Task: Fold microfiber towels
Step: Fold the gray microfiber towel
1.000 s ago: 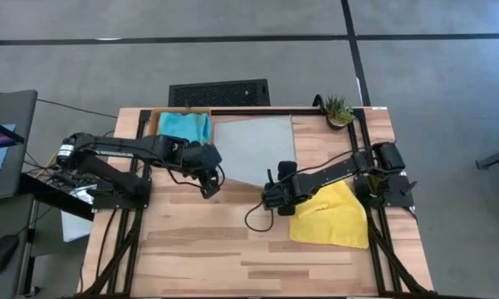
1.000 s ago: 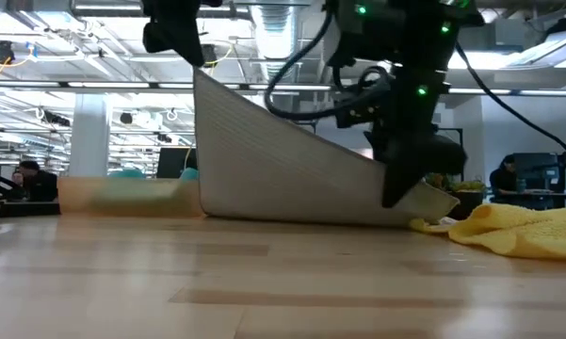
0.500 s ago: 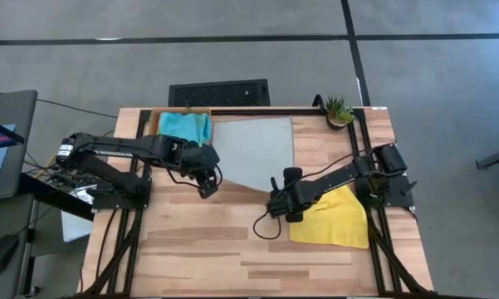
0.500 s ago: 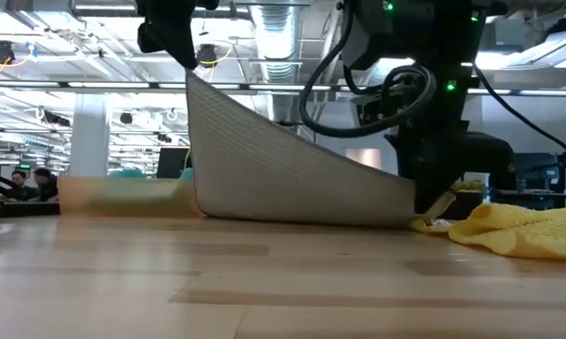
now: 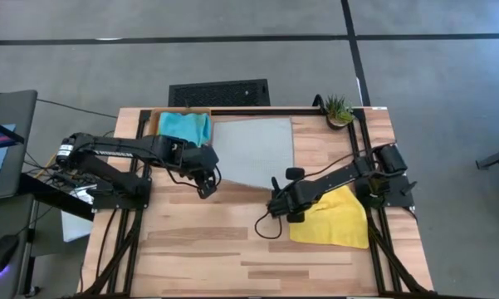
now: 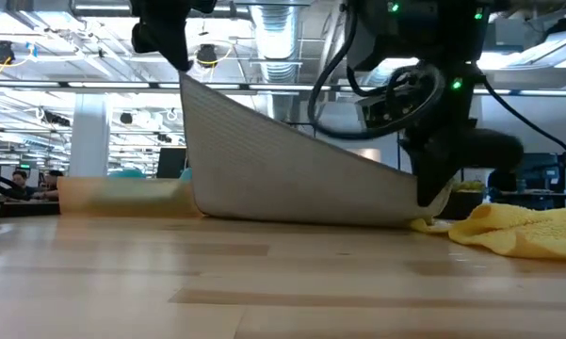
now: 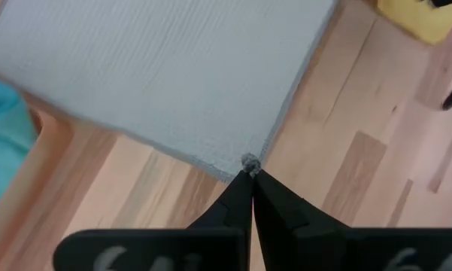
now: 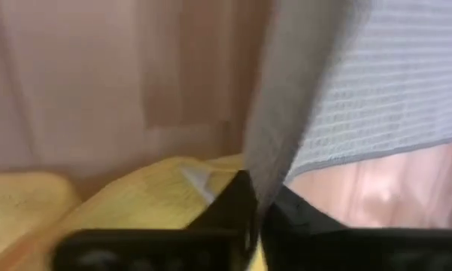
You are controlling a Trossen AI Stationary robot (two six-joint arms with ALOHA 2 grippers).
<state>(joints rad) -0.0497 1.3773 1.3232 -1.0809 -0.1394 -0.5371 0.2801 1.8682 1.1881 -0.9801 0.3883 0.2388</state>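
Observation:
The pale grey towel [image 5: 253,148] lies spread at the table's far middle, its near edge raised. My left gripper [image 5: 206,189] is shut on its near left corner, held high. My right gripper [image 5: 276,206] is shut on its near right corner, low by the table. In the low view the grey towel [image 6: 283,169] slopes down from the left gripper to the right one. A crumpled yellow towel [image 5: 332,218] lies under my right arm. A sky blue towel [image 5: 185,126] rests in the orange tray [image 5: 155,122]. My left gripper pinches the tip of the grey towel's near left corner [image 7: 248,161] between its two fingers, slanting down from above. The corner is lifted well clear of the table, and the cloth runs taut from it down to the table. My right gripper pinches the grey towel's edge at its near right corner [image 8: 265,175] between its two fingers, slanting down from above. In the low view the corner [image 6: 435,200] sits just above the wood, beside the yellow towel.
A small potted plant [image 5: 338,110] stands at the far right corner. Dark frame rails [image 5: 367,158] run along the table's left and right sides. Bare wood [image 5: 232,257] stretches across the near half of the table.
My right gripper has moved a little toward the table's right and near edges to the grey towel's near right corner and has shut on it. The towel's raised left corner stays high in my left gripper.

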